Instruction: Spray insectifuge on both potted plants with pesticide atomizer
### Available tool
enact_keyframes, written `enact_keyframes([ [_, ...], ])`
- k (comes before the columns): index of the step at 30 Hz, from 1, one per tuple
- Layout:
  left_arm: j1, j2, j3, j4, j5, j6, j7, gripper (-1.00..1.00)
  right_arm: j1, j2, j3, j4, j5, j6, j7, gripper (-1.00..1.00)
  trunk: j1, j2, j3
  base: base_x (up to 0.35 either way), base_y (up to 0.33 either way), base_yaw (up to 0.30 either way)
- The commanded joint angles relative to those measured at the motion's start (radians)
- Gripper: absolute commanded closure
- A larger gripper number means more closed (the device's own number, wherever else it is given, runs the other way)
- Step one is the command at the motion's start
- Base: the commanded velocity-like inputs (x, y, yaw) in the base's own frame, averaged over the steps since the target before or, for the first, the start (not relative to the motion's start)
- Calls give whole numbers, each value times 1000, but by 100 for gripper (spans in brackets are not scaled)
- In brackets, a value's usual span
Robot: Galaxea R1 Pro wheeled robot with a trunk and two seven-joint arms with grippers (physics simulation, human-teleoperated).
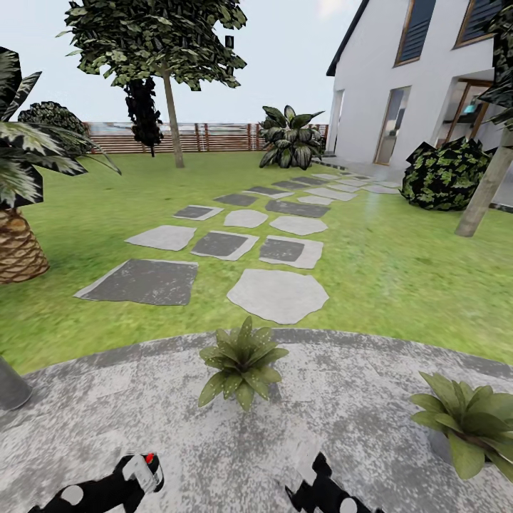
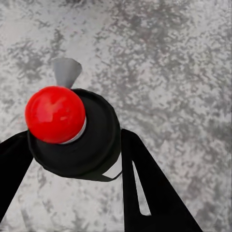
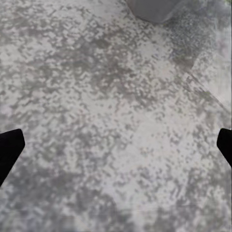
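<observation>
Red-knobbed, black-capped pesticide atomizer sat clamped in the left gripper over the mottled patio; no label readable. Right gripper stood apart. Two potted plants rested ahead.

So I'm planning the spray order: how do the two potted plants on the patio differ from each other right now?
The middle potted plant sits near the patio's far edge, straight ahead and whole in the head view; the right potted plant sits nearer the robot and is cut off by the frame edge. The right one's grey pot shows; the middle one's is hidden by leaves. Both are low rosettes of broad pointed green leaves.
</observation>
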Motion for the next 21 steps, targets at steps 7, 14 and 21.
enact_keyframes([
  [7, 51, -18, 13, 107, 259, -100, 285, 100, 13, -14, 10, 120, -237, -96, -331, -100, 0, 0, -1, 0, 0, 0],
  [14, 69, -47, 15, 139, 369, -104, 333, 100, 62, -28, 10, 128, -264, -133, -486, -100, 0, 0, -1, 0, 0, 0],
  [21, 72, -89, 15, 159, 439, -108, 439, 100, 65, -5, 8, 131, -444, -139, -489, -100, 0, 0, -1, 0, 0, -36],
])
